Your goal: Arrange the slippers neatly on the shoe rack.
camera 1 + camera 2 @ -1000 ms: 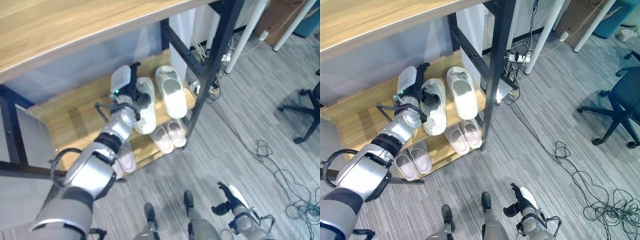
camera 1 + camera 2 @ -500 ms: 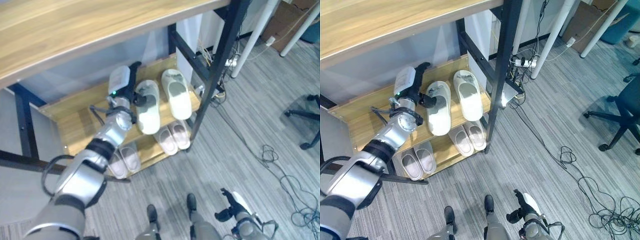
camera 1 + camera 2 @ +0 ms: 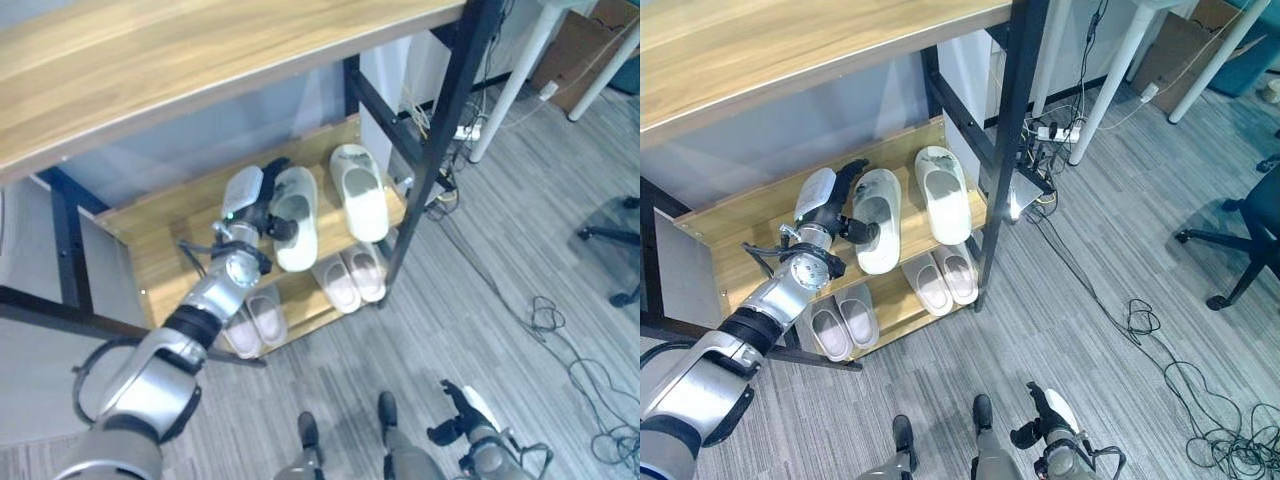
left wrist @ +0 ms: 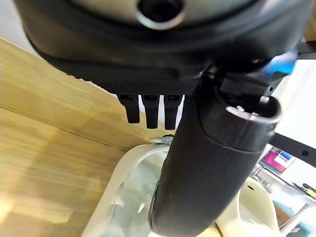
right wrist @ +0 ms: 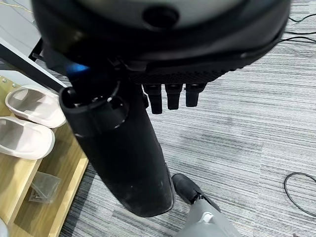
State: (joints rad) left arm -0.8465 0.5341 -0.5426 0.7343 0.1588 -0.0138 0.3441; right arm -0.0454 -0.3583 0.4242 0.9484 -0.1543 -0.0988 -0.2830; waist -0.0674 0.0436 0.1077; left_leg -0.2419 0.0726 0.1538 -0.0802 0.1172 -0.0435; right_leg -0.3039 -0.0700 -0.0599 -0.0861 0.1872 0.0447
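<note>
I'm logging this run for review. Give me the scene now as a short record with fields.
rack: wooden shoe rack with black frame
middle shelf: two large white slippers, left slipper, right slipper, set apart
bottom shelf: two pairs of small slippers
left hand: left hand at left slipper, thumb in its opening
right hand: right hand low by the floor, idle

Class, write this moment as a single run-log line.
left hand: thumb inside left slipper, middle shelf | right slipper: beside it, apart | right hand: idle, low
</note>
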